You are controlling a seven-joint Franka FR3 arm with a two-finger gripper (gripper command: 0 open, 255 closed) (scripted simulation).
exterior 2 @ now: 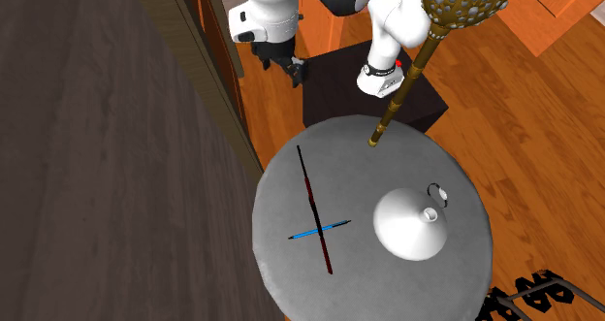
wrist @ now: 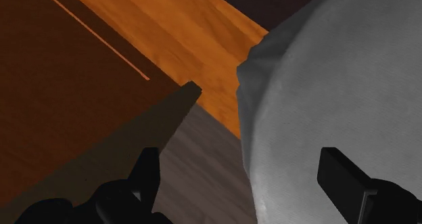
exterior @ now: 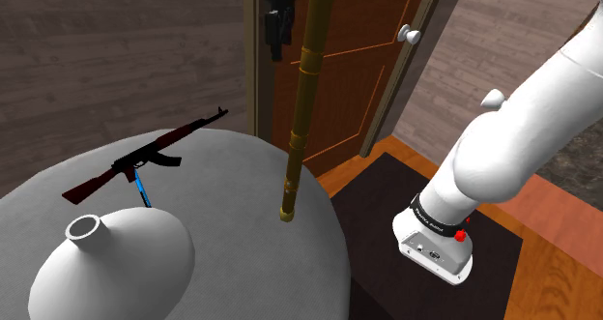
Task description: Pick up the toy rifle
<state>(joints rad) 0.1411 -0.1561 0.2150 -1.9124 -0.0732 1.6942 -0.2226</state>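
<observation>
Tool (wrist: 243, 181) is wide open, nothing between the fingers. It hangs high by the brown door (exterior: 353, 72), over the rim of the grey round surface (exterior 2: 281, 275) and well apart from the target. Toy rifle (exterior: 145, 160) (dark red and black, long, thin) lies on the surface towards the shoulder view's left, crossing a blue stick (exterior 2: 320, 231) and touching it. White cone-shaped thing (exterior: 111, 260) sits just beside both. A gold staff (exterior: 298, 115) with a perforated ball head (exterior 2: 471, 3) stands tilted at the surface's edge on the robot base's side.

Risks:
- the arm's sweep across could clip the staff
- fingers may pinch the blue stick together with the rifle at the crossing
- a grasp near either end would probably let the long rifle tip or slip out
- descending close to the cone could knock it
</observation>
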